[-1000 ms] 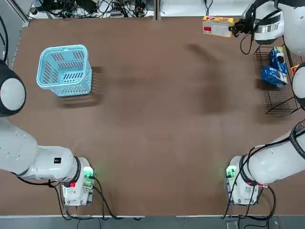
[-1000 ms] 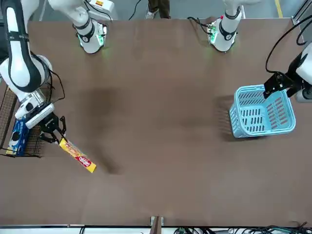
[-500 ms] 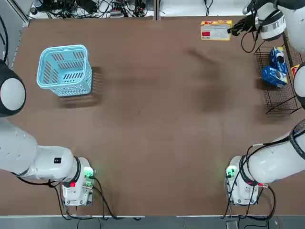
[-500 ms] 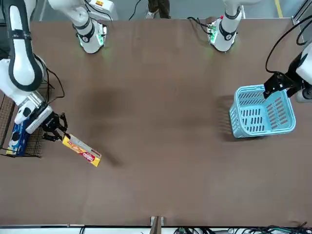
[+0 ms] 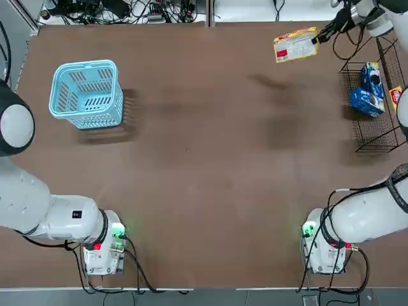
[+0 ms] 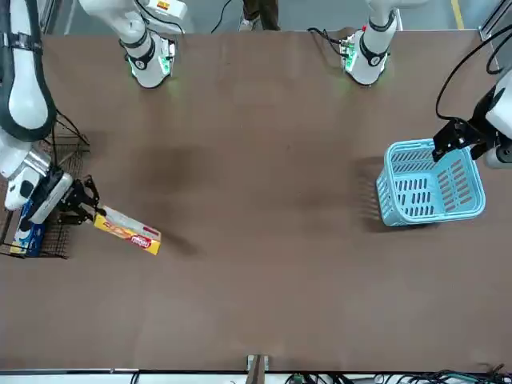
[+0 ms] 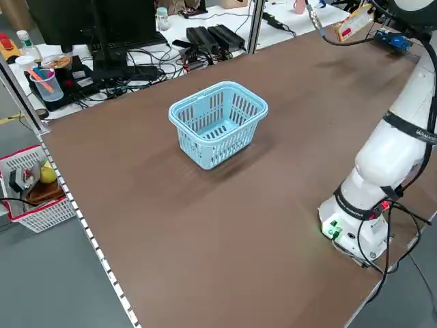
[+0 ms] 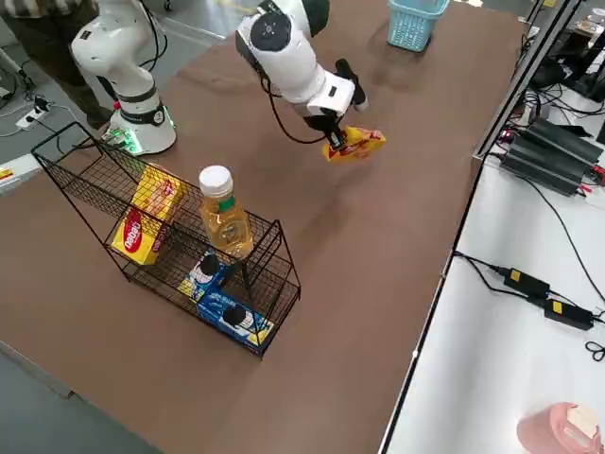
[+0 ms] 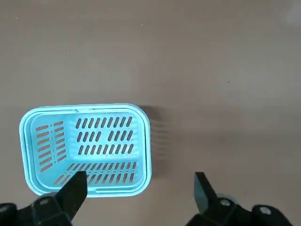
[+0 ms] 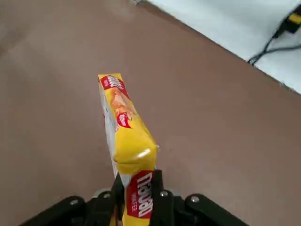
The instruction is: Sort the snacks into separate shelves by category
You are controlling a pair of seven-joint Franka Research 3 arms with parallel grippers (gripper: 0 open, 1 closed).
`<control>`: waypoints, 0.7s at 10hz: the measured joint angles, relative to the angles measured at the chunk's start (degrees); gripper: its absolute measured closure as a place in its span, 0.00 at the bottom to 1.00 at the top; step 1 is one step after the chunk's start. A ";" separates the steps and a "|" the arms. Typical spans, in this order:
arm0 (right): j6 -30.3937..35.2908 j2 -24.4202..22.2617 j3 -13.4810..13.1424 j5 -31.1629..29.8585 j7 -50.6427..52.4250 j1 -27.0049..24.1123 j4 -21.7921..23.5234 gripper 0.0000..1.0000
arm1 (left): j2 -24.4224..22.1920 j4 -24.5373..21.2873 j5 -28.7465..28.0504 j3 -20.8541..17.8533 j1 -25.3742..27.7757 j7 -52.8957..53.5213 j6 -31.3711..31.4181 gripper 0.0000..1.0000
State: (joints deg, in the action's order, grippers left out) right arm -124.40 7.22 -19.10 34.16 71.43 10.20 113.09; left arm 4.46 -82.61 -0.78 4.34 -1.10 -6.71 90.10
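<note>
From overhead, the right gripper [image 5: 324,33] pinches one end of a yellow box [image 5: 296,45] lifted above the table's far right corner, beside the wire rack [image 5: 373,124]. From the front, the box [image 6: 128,231] tilts out from clamped fingers. Right side view: the rack holds a second yellow box [image 8: 146,220], a bottle [image 8: 224,214] and blue cookie packets [image 8: 232,315]. Left wrist view: the left gripper [image 9: 138,189] hangs above the blue basket [image 9: 87,148], fingers spread wide, holding nothing.
</note>
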 joint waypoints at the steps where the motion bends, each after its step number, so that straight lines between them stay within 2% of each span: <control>1: 3.68 -0.15 -0.12 -5.72 -4.50 -1.01 -2.61 0.74 | 0.00 0.00 0.00 0.00 0.00 0.00 0.00 0.00; 5: 19.24 -0.70 -0.09 -22.91 -23.11 -2.33 -13.56 0.74 | 0.00 0.01 0.00 0.01 -0.01 0.00 0.00 0.00; 7: 25.73 -0.71 0.15 -29.93 -31.92 -2.30 -16.78 0.74 | 0.00 0.01 0.00 0.03 -0.02 0.00 0.00 0.00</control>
State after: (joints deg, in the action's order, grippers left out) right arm -98.67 6.50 -18.94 4.23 39.50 7.90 96.31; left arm 4.46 -82.60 -0.78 4.37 -1.11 -6.71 90.10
